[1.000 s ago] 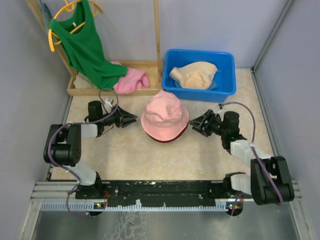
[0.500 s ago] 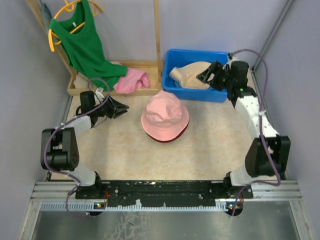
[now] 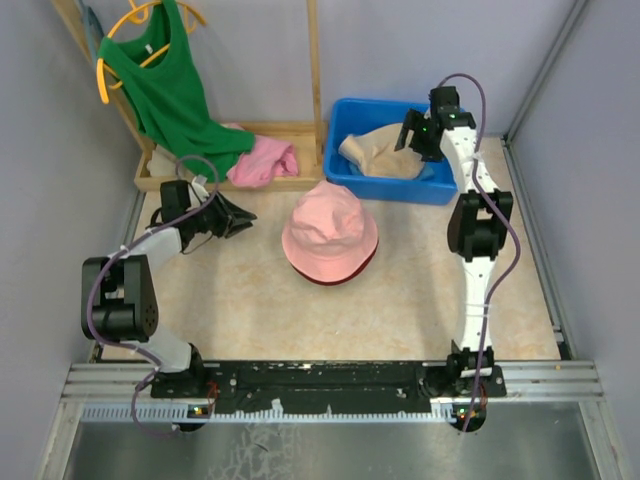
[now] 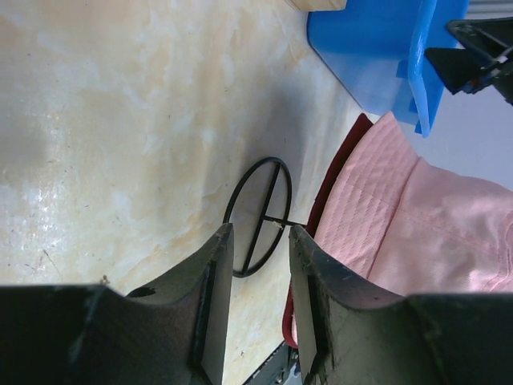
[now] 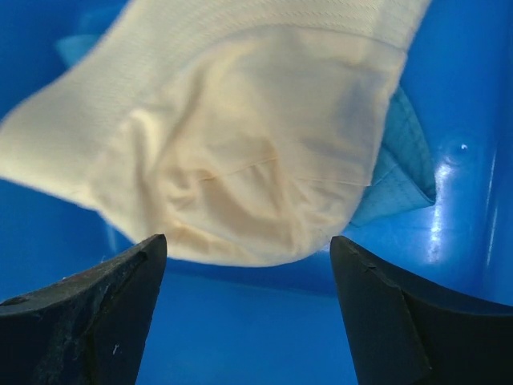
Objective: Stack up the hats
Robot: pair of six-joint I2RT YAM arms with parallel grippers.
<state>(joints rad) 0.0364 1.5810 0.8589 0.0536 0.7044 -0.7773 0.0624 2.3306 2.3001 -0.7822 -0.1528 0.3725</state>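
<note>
The pink hat point(image 3: 330, 230) sits on the dark red hat point(image 3: 338, 278) at the table's middle; only the red brim shows. The beige hat point(image 3: 385, 152) lies in the blue bin point(image 3: 440, 188), over the blue hat point(image 5: 398, 172). My right gripper point(image 3: 411, 140) hovers over the bin. In the right wrist view it point(image 5: 247, 241) is wide open and empty, just short of the beige hat point(image 5: 240, 144). My left gripper point(image 3: 248, 213) is left of the stack. In the left wrist view it point(image 4: 260, 233) is open and empty, apart from the pink hat point(image 4: 401, 233) and red brim point(image 4: 337, 172).
A wooden rack point(image 3: 250, 128) at the back left holds a green shirt point(image 3: 160, 85) on a yellow hanger and a bright pink cloth point(image 3: 262, 162). A thin black ring with a cross point(image 4: 258, 216) lies on the table ahead of my left fingers. Walls close in on both sides.
My right arm swung from beside the pink hat up to the blue bin and now faces the beige hat. My left gripper drew back to the left, away from the stack.
</note>
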